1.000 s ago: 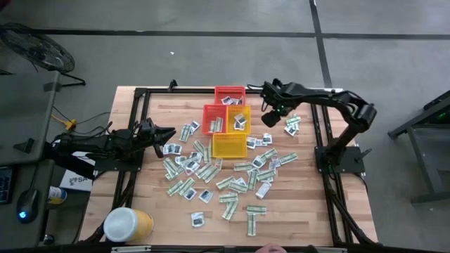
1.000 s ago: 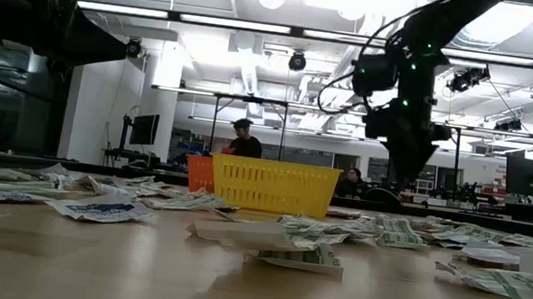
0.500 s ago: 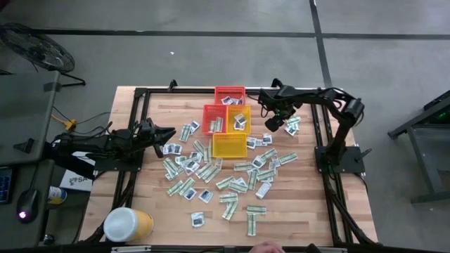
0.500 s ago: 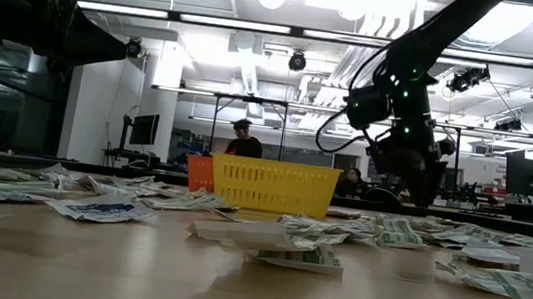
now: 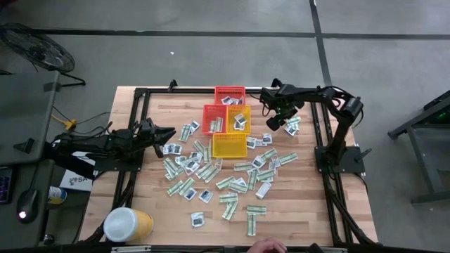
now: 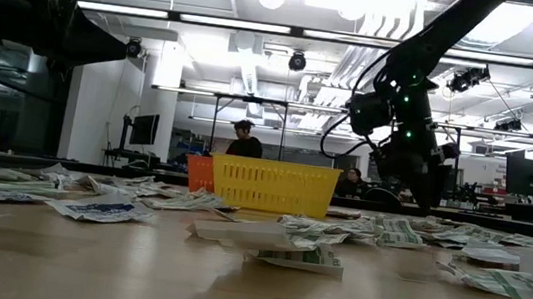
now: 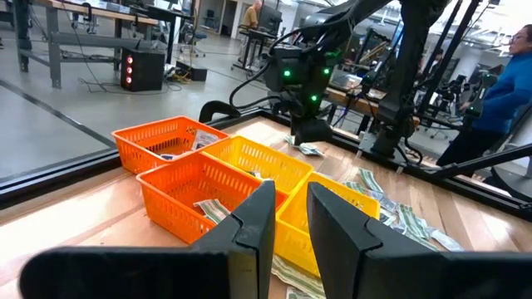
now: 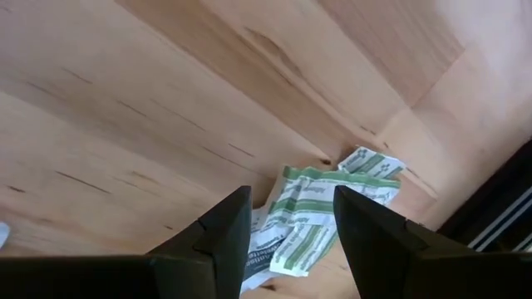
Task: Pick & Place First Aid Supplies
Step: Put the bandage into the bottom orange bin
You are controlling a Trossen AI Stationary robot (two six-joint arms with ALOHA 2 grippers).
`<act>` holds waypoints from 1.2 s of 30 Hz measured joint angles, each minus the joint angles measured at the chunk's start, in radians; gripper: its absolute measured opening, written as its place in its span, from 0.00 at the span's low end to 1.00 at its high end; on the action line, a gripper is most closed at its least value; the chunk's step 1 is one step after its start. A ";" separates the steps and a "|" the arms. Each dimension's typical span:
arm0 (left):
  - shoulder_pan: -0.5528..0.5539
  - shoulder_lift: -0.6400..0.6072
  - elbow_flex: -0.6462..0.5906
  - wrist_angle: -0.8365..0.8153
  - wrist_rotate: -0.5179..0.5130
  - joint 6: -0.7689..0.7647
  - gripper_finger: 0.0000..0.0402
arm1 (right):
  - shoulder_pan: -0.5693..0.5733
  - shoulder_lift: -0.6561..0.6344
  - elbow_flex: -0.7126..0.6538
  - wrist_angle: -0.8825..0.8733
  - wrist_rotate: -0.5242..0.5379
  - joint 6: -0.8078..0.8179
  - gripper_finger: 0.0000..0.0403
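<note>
The first aid supplies (image 5: pixel 232 176) lie scattered flat over the middle of the table as many small green-and-white strips and white squares. A few more lie inside the baskets. My right gripper (image 5: pixel 275 124) hangs open, pointing down, low over the table's far right part. In the right wrist view its fingers (image 8: pixel 291 199) frame a small pile of green-and-white packets (image 8: pixel 320 208) lying on the wood, which shows from above as well (image 5: pixel 292 125). My left gripper (image 5: pixel 167 132) waits open at the table's left side, pointing at the baskets (image 7: pixel 287 220).
Two red baskets (image 5: pixel 214 118) and two yellow baskets (image 5: pixel 229 145) stand together at the far middle. A big yellow tub with a white lid (image 5: pixel 126 223) lies at the near left corner. A person's hand (image 5: pixel 267 246) shows at the near edge.
My right gripper has come down toward the table and shifted a little toward the right and near edges, away from the baskets and over the small pile of packets. Over the last half second it has hardly moved. The packets have stayed where they were.
</note>
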 joint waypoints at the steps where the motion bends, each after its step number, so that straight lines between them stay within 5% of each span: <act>1: 0.000 0.000 0.000 0.000 0.000 0.000 0.18 | 0.000 0.006 0.000 -0.003 -0.009 0.005 0.41; 15: 0.000 0.000 0.000 0.000 0.000 0.000 0.18 | -0.039 0.046 0.000 0.009 -0.025 0.010 0.39; 36: 0.000 0.000 0.000 0.000 0.000 0.000 0.18 | -0.037 0.094 0.023 0.010 -0.096 -0.033 0.01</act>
